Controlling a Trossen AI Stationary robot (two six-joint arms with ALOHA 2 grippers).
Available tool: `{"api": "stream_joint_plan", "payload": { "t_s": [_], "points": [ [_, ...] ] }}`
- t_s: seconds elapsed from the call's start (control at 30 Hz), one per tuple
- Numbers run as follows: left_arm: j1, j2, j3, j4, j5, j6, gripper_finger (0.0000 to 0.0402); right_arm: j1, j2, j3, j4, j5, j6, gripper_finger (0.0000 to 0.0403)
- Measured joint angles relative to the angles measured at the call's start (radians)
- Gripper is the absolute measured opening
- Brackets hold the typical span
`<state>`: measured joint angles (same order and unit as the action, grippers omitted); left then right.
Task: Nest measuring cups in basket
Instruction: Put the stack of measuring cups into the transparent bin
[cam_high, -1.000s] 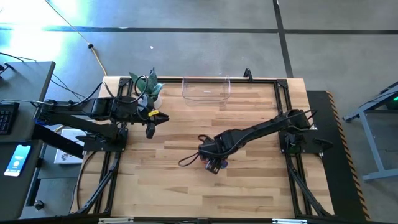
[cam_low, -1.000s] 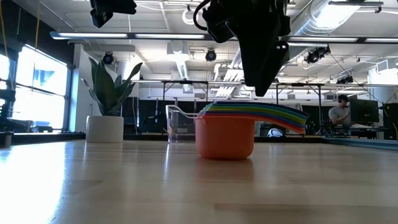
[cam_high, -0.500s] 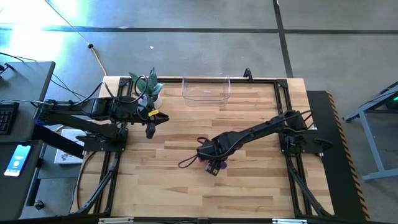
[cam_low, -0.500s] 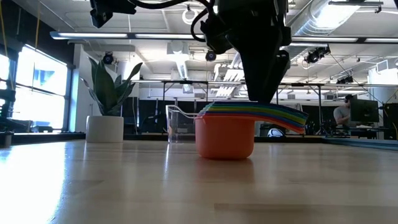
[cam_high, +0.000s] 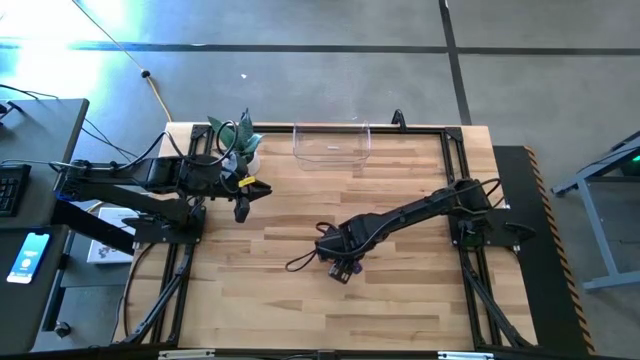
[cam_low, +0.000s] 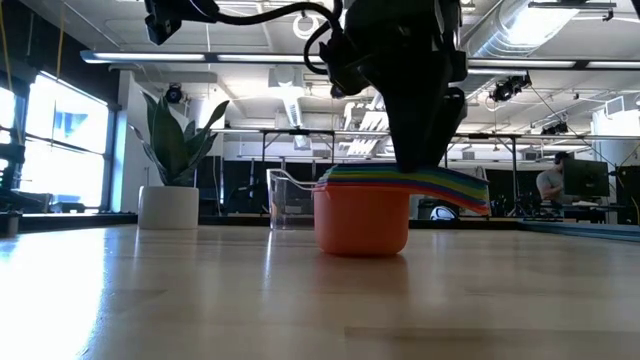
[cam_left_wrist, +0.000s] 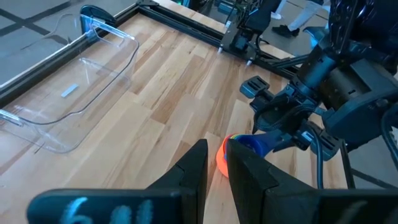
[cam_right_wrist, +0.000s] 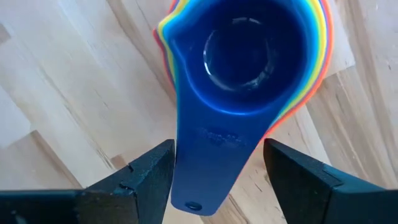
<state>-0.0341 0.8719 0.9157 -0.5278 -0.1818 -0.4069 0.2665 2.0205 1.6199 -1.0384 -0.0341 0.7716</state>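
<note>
Measuring cups (cam_low: 362, 215): one nested stack sitting on the wooden table (cam_high: 300, 290) near its middle. The orange cup is forming the outside of the stack in the low view; the blue cup (cam_right_wrist: 245, 65) is lying innermost on top in the right wrist view, with rainbow-coloured rims showing around it. The handles (cam_low: 450, 187) are fanning out together to one side.

Right gripper (cam_right_wrist: 217, 165): hanging directly over the stack, pointing down. Its two dark fingers (cam_right_wrist: 140, 177) are standing wide apart, one on each side of the blue cup's handle and clear of it, gripping nothing. In the low view the gripper's dark body is reaching down to the top of the stack's rim and handles; contact cannot be made out there.

Basket (cam_high: 331, 143): clear rectangular bin sitting at the far edge of the table, well apart from the right fingers and from the stack, holding no cups. In the left wrist view it (cam_left_wrist: 68, 99) is lying ahead of the left fingers, off to one side.

Left gripper (cam_high: 243, 208): hovering above the table near the potted plant (cam_high: 238, 140), well apart from the stack. Its fingers (cam_left_wrist: 193, 171) are showing only a narrow gap between them and holding nothing.

Potted plant: white pot (cam_low: 168, 207) with green leaves, standing at the table's far corner, beside the left arm.
</note>
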Motion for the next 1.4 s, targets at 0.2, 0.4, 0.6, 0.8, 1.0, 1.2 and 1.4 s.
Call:
{"api": "stream_joint_plan", "payload": {
  "t_s": [0.2,0.4,0.6,0.8,1.0,1.2,1.4],
  "points": [
    [0.000,0.000,0.000,0.000,0.000,0.008,0.0048,0.000,0.001,0.000,-0.001,0.007,0.015,0.0237],
    [0.000,0.000,0.000,0.000,0.000,0.008,0.0048,0.001,0.032,0.000,0.019,-0.032,0.015,0.0237],
    [0.000,0.000,0.000,0.000,0.000,0.009,0.0048,0.003,0.035,0.000,0.020,-0.017,0.035,0.0237],
    [0.000,0.000,0.000,0.000,0.000,0.009,0.0048,0.002,0.035,0.000,0.020,0.007,0.040,0.0237],
    [0.000,0.000,0.000,0.000,0.000,0.009,0.0048,0.002,0.068,0.000,0.016,-0.002,0.040,0.0237],
    [0.000,0.000,0.000,0.000,0.000,0.009,0.0048,0.002,0.072,0.000,0.016,0.012,0.041,0.0237],
    [0.000,0.000,0.000,0.000,0.000,0.011,0.0048,0.003,0.072,0.000,0.016,0.027,0.043,0.0218]
  ]
}}
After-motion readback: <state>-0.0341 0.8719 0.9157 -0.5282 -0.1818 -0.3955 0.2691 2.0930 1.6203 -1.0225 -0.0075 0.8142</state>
